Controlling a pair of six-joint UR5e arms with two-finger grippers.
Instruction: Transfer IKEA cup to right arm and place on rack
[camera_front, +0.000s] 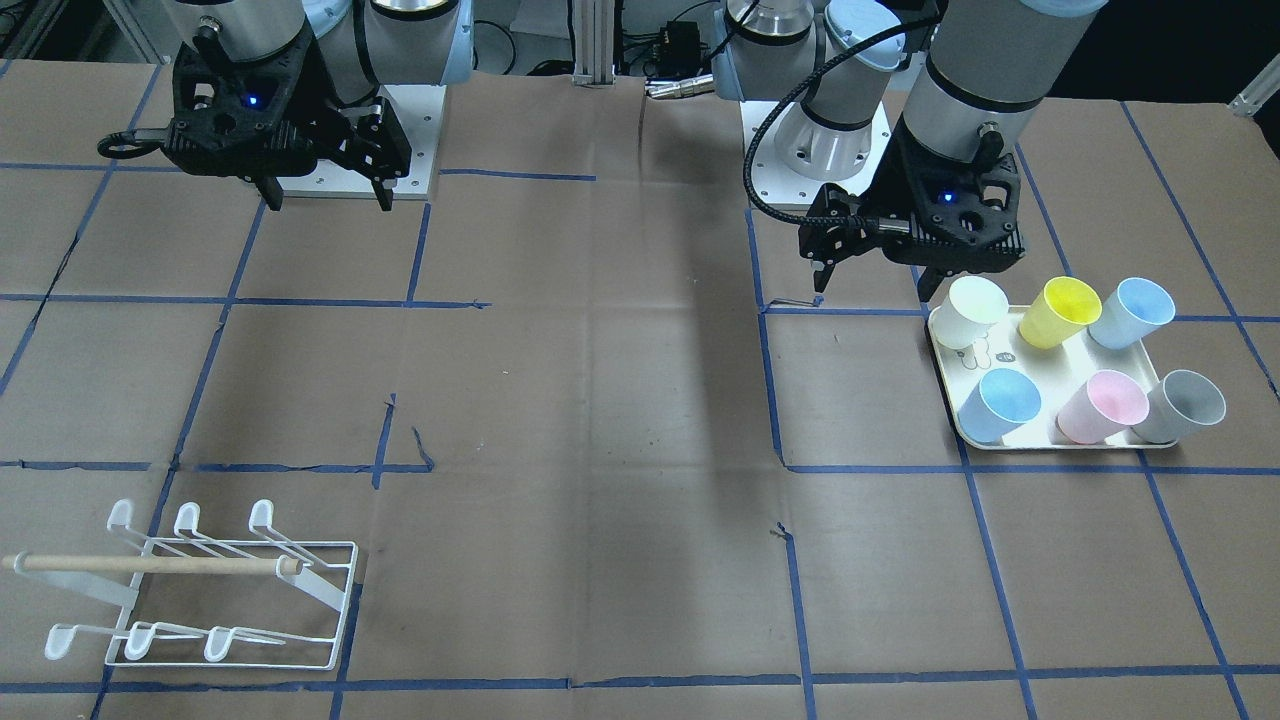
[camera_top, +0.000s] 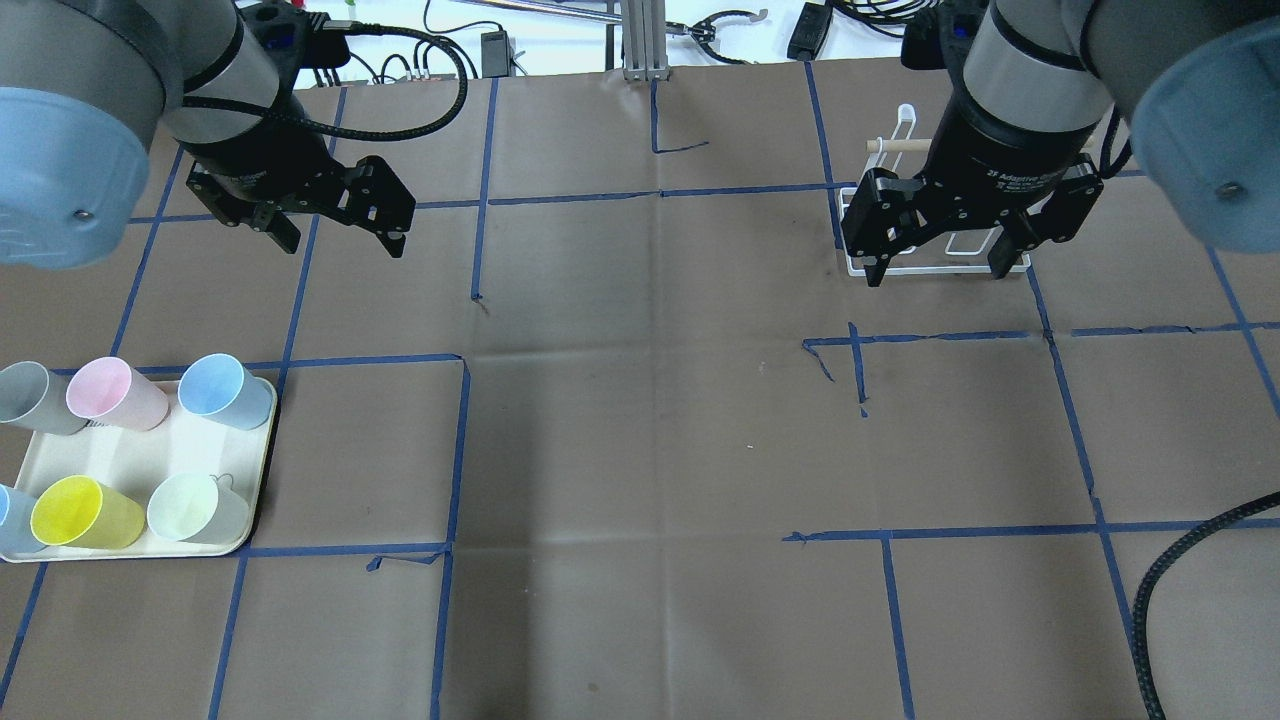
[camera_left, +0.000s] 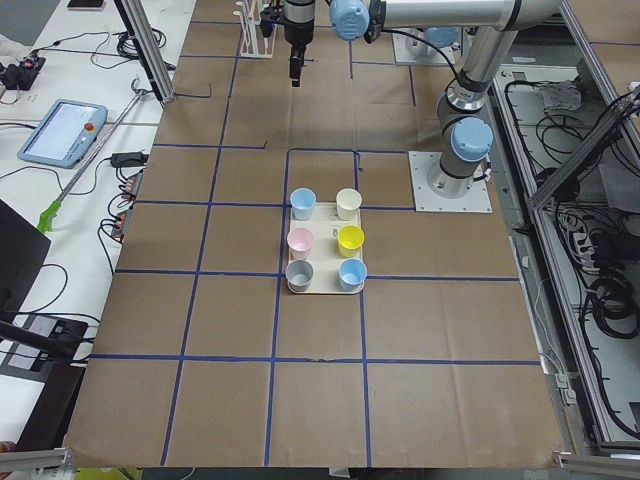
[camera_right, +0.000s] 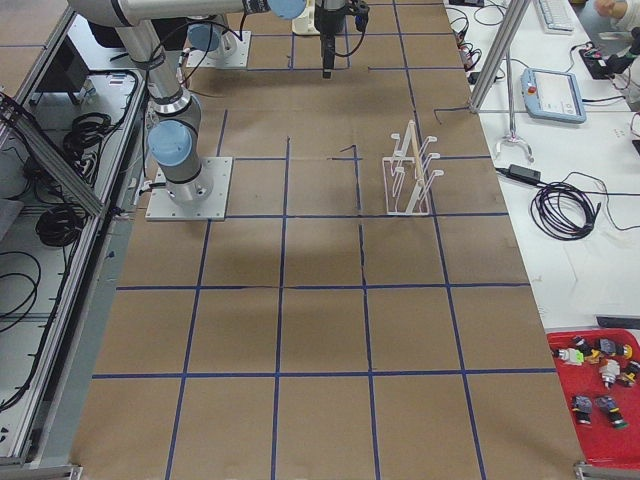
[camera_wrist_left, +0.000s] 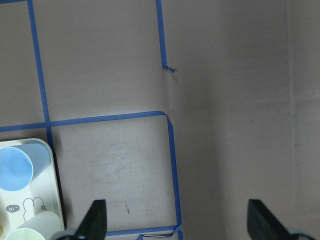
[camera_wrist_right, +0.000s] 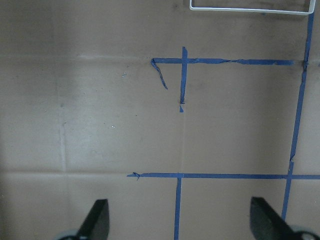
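Six cups (camera_top: 190, 508) crowd the tray (camera_top: 130, 455) at the surface's (camera_top: 650, 450) near left — the left claw (camera_top: 340, 242), empty and wide nearby, could topple a neighbour. Farther out, the right claw (camera_top: 936, 270), equally wide, hangs short of the rack (camera_front: 150, 564); a skewed handover could miss its prongs (camera_front: 262, 515).

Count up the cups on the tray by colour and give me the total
Blue cups: 2
Yellow cup: 1
Pink cup: 1
Grey cup: 1
White cup: 1
Total: 6 cups, all on the tray
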